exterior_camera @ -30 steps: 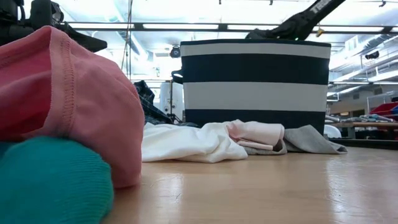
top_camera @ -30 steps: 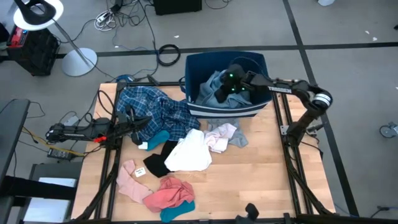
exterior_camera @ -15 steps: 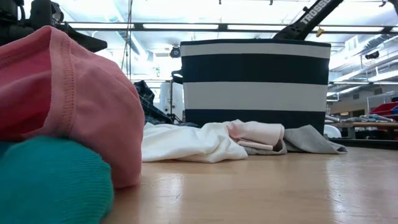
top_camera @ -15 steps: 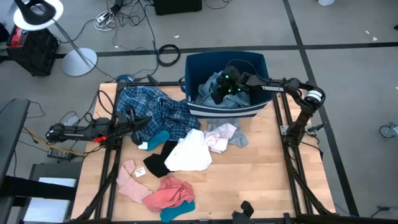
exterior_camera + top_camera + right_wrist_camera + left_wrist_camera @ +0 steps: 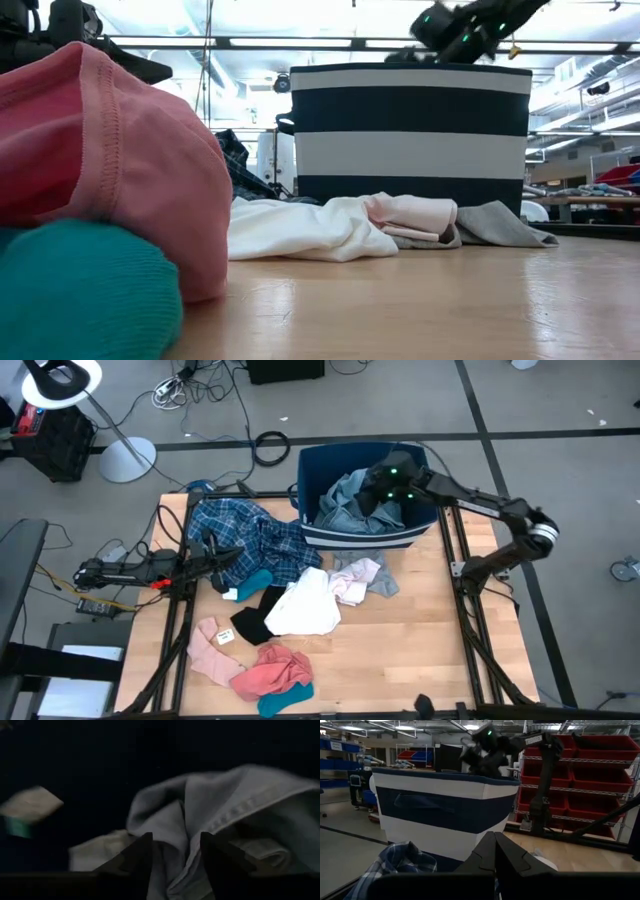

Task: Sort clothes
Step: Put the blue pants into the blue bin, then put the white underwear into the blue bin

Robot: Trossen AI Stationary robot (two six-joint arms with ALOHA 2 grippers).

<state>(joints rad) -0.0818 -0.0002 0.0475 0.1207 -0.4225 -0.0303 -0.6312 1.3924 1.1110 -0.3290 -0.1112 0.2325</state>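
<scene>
The striped dark blue bin [image 5: 318, 463] stands at the table's far edge, with a light blue garment [image 5: 345, 508] lying crumpled inside. My right gripper [image 5: 385, 485] hangs in the bin, fingers below its rim [image 5: 410, 68], part open, with the garment [image 5: 210, 805] below its fingers. The blue plaid shirt [image 5: 245, 535], white [image 5: 305, 605], pale pink [image 5: 355, 578], grey [image 5: 387, 584], black [image 5: 255, 622], pink [image 5: 272, 668] and teal [image 5: 255, 582] pieces lie spread on the table. My left gripper [image 5: 228, 557] is shut, held well up at the plaid shirt's near edge.
The bin's wall [image 5: 440, 815] rises ahead of my left gripper [image 5: 495, 855]. Bare wood [image 5: 400, 650] lies at the table's near right. A pink piece [image 5: 110, 150] and a teal one [image 5: 80, 300] fill the low view's left. Red shelving bins stand beyond the table.
My right gripper has risen inside the bin, its fingers still below the rim, and shifted toward the table's far right. The light blue garment stays in the bin, more of it showing now.
</scene>
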